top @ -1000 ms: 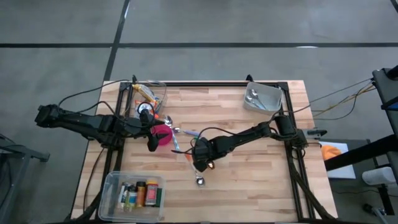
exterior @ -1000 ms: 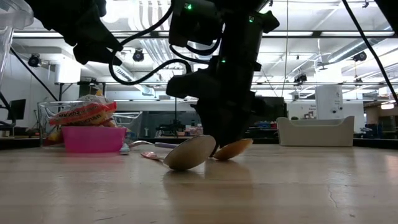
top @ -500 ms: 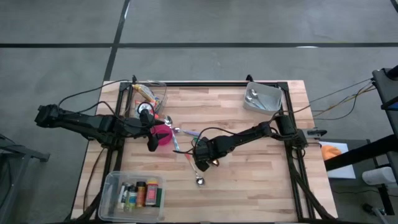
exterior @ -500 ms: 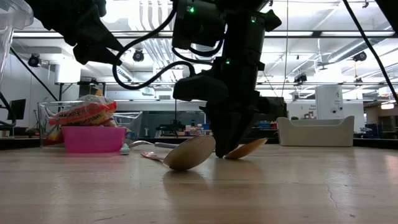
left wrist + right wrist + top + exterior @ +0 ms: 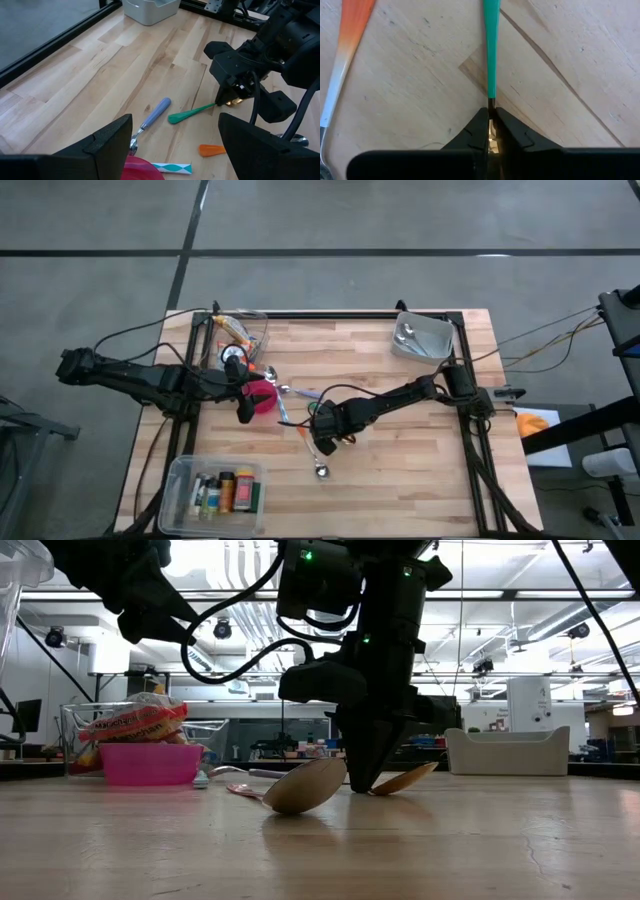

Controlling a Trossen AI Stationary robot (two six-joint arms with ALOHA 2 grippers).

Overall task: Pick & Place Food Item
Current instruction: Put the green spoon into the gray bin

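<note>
A spoon with a green handle (image 5: 192, 112) and a gold bowl (image 5: 405, 778) lies on the wooden table near its middle. My right gripper (image 5: 325, 437) stands over it, pointing steeply down, and is shut on it. The green handle (image 5: 491, 50) runs away from the shut fingers in the right wrist view. My left gripper (image 5: 243, 406) hovers open at the table's left, beside a pink bowl (image 5: 264, 397), with nothing between its fingers. No food item is in either gripper. My right gripper pinches the spoon between its two fingers where the green handle ends and the metal neck begins (image 5: 491, 103). The fingers (image 5: 368, 765) come from above, pointing down. The spoon stays on the table, its gold bowl tipped slightly upward.
A silver spoon (image 5: 305, 785), an orange-handled utensil (image 5: 212, 149) and a blue-handled one (image 5: 156, 112) lie close by. A clear tub with snack bags (image 5: 240, 333) stands far left, a grey bin (image 5: 422, 338) far right, a clear bin of bottles (image 5: 215, 488) near left.
My right gripper has shut on the green-handled spoon without leaving its place. The spoon's gold bowl has shifted a little and tipped upward at its free end.
</note>
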